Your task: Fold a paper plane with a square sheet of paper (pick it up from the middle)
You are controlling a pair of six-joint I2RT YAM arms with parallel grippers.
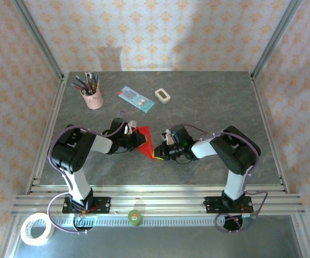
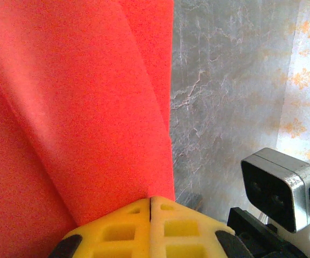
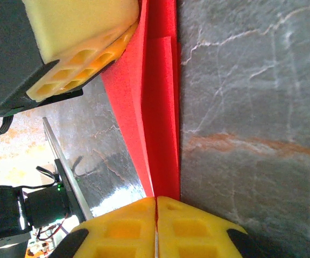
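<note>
Yellow left fingers (image 2: 144, 210) sit pressed together at the bottom of the left wrist view, pinching the lower edge of the folded red paper (image 2: 90, 118), which spreads up and to the left of them. At the bottom of the right wrist view, the right fingers (image 3: 164, 210) clamp its narrow end, and its long crease runs straight up the frame. From above, it hangs just over the worktop (image 1: 214, 107) between both arms, about equally near each.
</note>
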